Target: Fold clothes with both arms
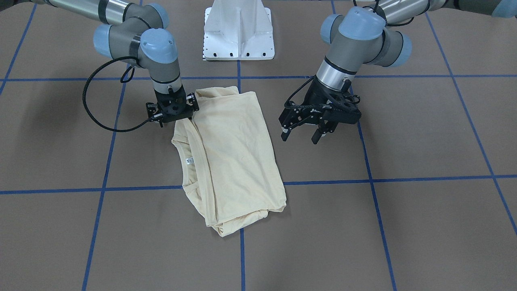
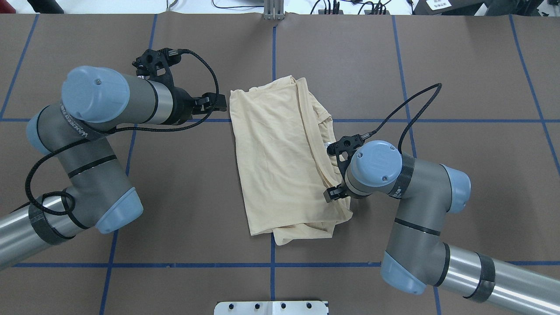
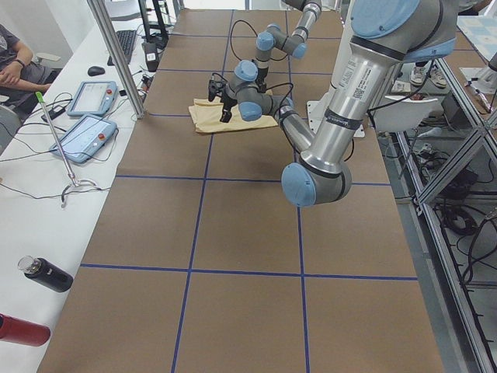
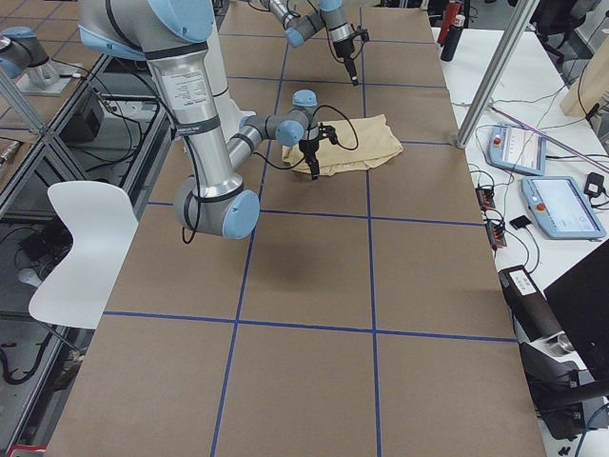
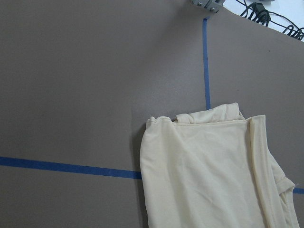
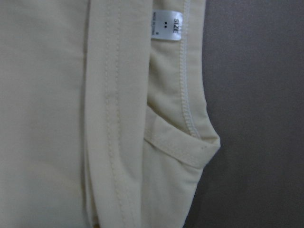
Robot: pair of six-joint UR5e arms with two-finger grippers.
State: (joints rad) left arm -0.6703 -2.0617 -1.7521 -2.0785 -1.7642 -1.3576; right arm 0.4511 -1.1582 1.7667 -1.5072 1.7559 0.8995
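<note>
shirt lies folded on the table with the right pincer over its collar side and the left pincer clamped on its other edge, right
Not quite: the left pincer is open and clear of the shirt, beside its other edge, as the front-facing view shows. The rest holds.

The right gripper point(image 1: 173, 115) points down at the edge of the shirt point(image 1: 238, 153) with its fingertips hidden under its own body, and the finer print on the neck label point(image 6: 166, 24) is too blurred to read.
</note>
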